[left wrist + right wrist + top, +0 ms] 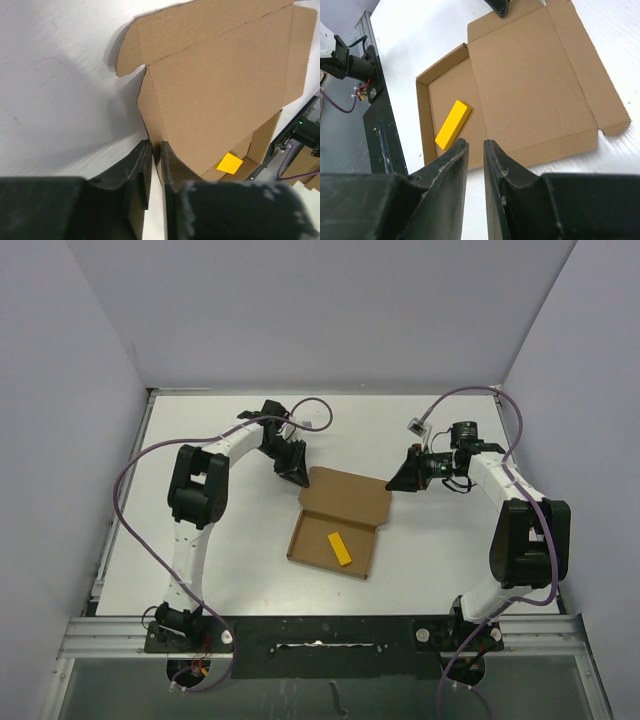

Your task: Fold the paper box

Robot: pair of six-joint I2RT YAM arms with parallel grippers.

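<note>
Right gripper [476, 143] hangs with fingers a slit apart, nothing between them, and the paper box [530, 85] lies open just ahead. Left gripper [155, 150] is nearly pressed together right at the box's edge. Gripping it or not, can't tell.

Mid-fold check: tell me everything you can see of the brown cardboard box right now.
The plain brown cardboard mailer box lies open on the white table between the arms. Its shallow tray has raised walls and holds a small yellow bar; the creased lid lies back about flat, side flaps and tuck flap spread. The left claw seems to pinch the lid's side flap; the right claw sits at the opposite edge, contact unclear.
</note>
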